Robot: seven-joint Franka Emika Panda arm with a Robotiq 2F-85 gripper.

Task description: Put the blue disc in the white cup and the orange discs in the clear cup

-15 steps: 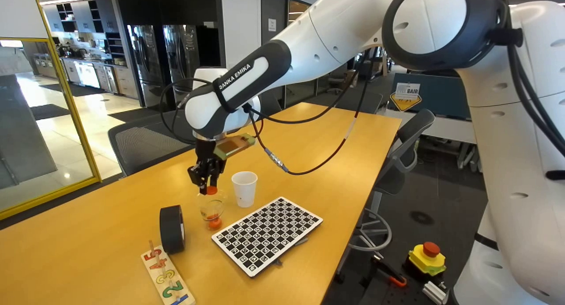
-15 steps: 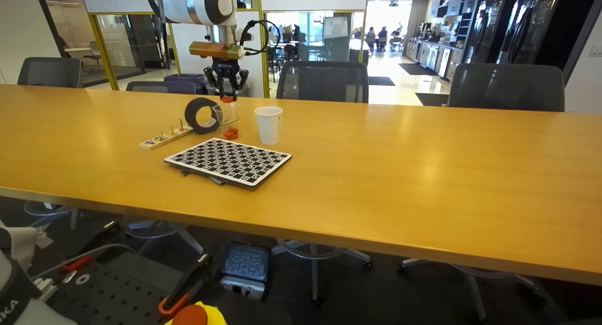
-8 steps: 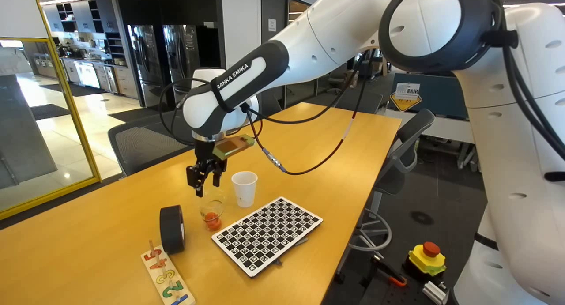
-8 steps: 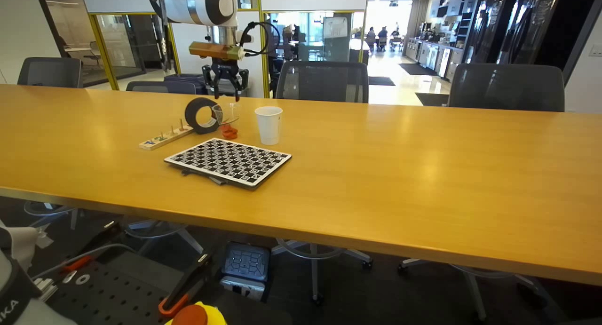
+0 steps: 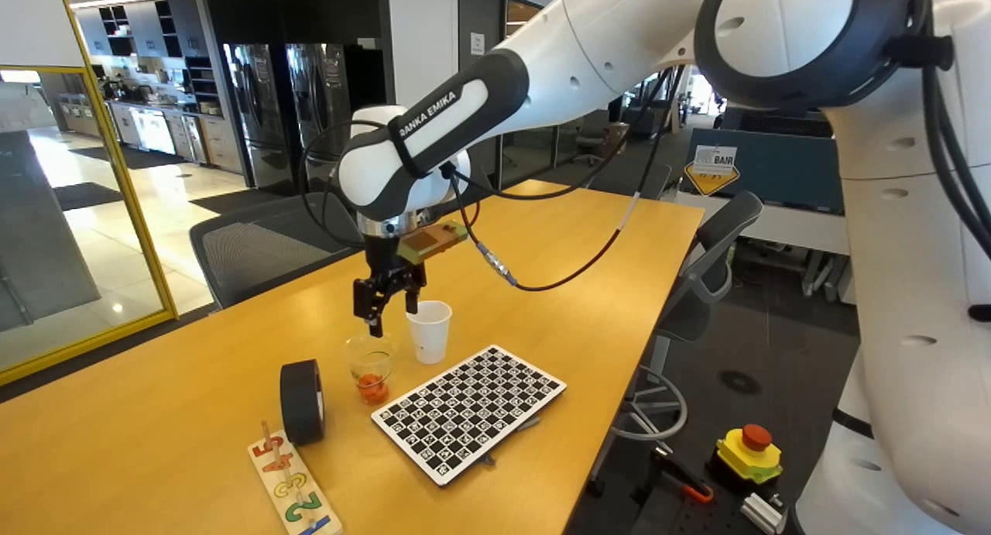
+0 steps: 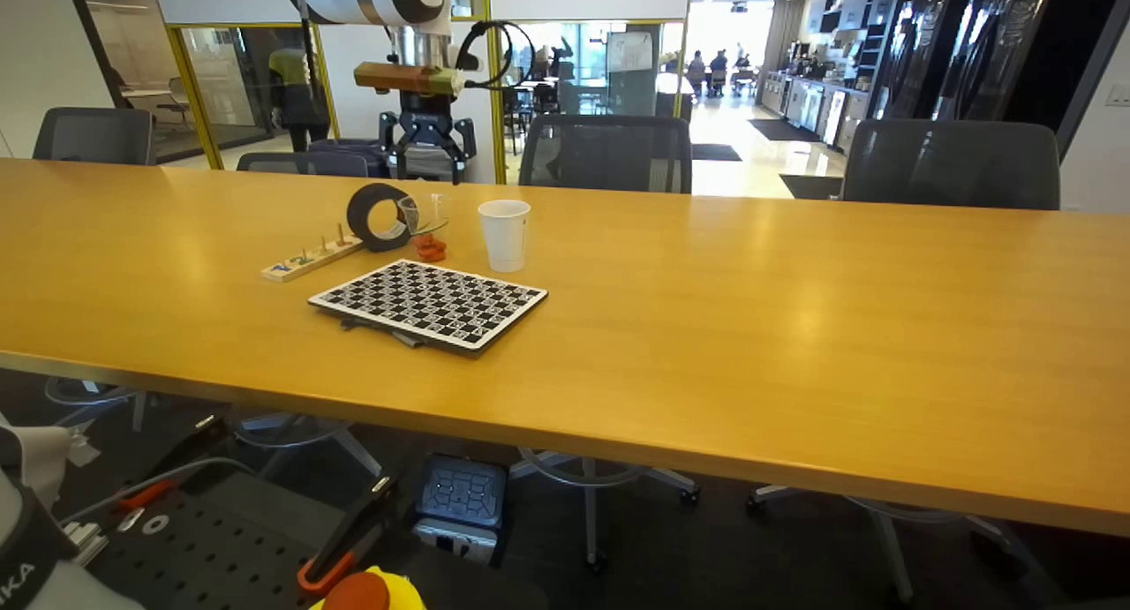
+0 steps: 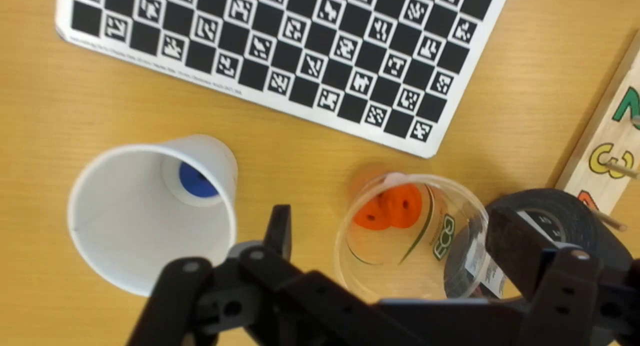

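The blue disc (image 7: 196, 180) lies at the bottom of the white cup (image 7: 125, 226), seen through its mouth in the wrist view. Inside the clear cup (image 7: 444, 237), the orange discs (image 7: 390, 207) are heaped at the base; overlap hides some of them. Both cups stand upright in the exterior views, the white cup (image 6: 506, 237) beside the clear cup (image 6: 425, 214). My gripper (image 5: 394, 320) hovers above the cups, its fingers spread wide with nothing between them. In the wrist view the clear cup's rim appears between the fingertips of the gripper (image 7: 397, 236), well below them.
A black tape roll (image 5: 300, 402) stands on edge near the clear cup. Close to it lies a wooden number board with pegs (image 5: 294, 485). A checkered board (image 5: 468, 411) rests in front of the cups on the wooden table (image 6: 794, 327).
A second ago the gripper was shut on an orange disc over the clear cup. It opened, the disc fell onto the others inside, and the arm has since risen and shifted slightly.
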